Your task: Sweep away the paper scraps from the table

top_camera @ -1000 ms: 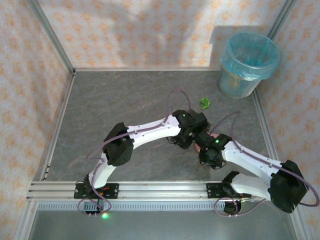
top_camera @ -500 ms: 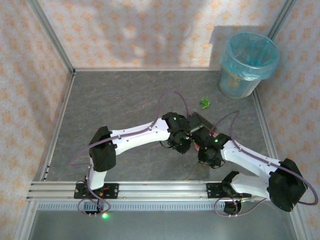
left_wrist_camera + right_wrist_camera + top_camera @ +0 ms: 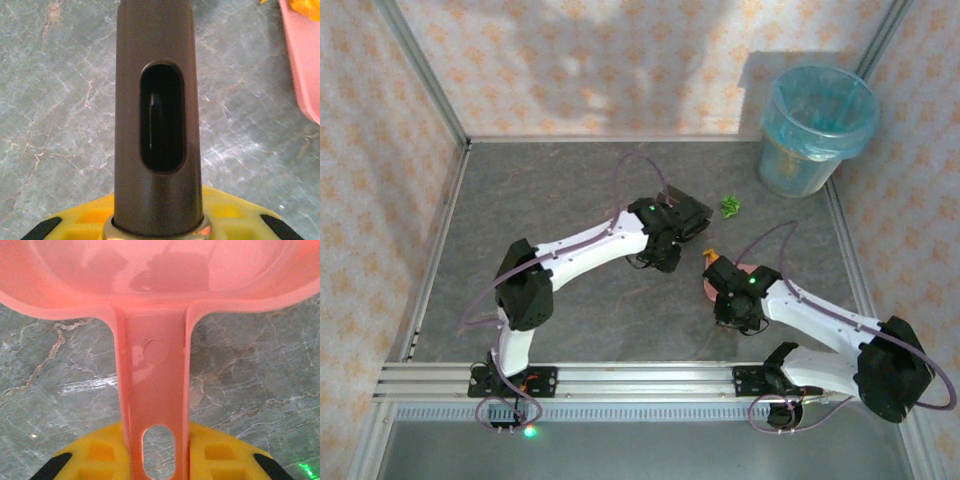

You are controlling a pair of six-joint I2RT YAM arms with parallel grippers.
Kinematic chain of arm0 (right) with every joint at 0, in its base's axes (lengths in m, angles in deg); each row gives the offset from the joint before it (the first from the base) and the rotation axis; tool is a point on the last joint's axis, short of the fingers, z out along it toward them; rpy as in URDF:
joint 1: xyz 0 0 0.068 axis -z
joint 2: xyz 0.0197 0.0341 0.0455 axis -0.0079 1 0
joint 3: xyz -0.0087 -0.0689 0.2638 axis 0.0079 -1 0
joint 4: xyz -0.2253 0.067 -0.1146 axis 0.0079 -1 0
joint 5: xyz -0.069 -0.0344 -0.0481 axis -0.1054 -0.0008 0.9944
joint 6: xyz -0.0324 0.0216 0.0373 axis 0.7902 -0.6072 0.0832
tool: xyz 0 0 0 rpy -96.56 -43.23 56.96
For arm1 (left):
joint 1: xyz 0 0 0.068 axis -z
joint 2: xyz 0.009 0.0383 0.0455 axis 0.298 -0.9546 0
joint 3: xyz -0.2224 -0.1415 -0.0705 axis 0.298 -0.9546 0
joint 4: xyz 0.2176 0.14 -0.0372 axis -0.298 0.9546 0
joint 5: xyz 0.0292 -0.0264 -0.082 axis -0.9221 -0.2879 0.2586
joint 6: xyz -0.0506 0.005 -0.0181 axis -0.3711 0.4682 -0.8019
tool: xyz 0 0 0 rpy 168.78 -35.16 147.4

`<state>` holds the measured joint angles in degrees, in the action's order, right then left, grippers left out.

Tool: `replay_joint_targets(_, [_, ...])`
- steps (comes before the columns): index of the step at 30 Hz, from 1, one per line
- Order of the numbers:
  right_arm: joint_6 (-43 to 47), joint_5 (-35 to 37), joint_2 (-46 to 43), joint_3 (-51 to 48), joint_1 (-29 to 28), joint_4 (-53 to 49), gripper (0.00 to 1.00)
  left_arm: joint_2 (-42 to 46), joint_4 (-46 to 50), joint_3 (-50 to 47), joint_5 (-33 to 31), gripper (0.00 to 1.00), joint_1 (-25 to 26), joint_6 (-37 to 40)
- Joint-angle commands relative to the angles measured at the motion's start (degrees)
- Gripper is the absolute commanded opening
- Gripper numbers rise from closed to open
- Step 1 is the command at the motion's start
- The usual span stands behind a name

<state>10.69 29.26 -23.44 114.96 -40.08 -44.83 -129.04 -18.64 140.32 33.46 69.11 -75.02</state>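
Green scrap [image 3: 730, 206]: 1 | pink dustpan [image 3: 155, 390]: 1 | brown brush [image 3: 157, 75]: 1 | bin [image 3: 798, 176]: 1

The dark grey, stone-patterned table [image 3: 570, 190], edged by aluminium rails [image 3: 620, 378], carries a green paper scrap [image 3: 730, 206] near a blue-lined bin [image 3: 817, 130] in its far right corner, and an orange scrap [image 3: 711, 257] by a pink dustpan [image 3: 155, 390].

You have nothing to read here: no text, label, brand or number shows on the brush [image 3: 157, 125], dustpan [image 3: 155, 390], bin [image 3: 817, 130] or table [image 3: 570, 180].
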Motion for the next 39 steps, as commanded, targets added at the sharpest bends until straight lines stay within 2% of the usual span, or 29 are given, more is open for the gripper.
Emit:
replay_joint_targets(1, [2.9,1.4,2.9,3.1,-1.1,-3.0,0.0,-1.7,2.6,0.7,-5.9,0.0,0.0,-0.7])
replay_joint_targets(12, [4.4,1.2,9.4,5.9,-3.0,-2.4,0.0,0.8,0.3,-5.1,0.3,0.0,0.8,1.6])
replay_joint_targets(16, [5.0,1.0,10.2,6.8,-3.1,-2.5,0.0,0.8,0.7,-5.5,0.2,0.0,2.3,1.7])
replay_joint_targets(23, [4.9,1.9,10.0,7.2,-3.1,-3.0,0.0,2.6,0.6,-7.4,0.4,0.0,4.4,2.0])
replay_joint_targets(33, [5.1,3.0,9.6,7.5,-3.1,-2.9,0.0,6.5,-0.1,-9.8,4.4,0.0,8.3,4.2])
replay_joint_targets(39, [5.0,2.6,8.7,7.8,-3.1,-2.7,0.0,8.9,-0.5,-11.7,4.2,0.0,8.4,3.8])
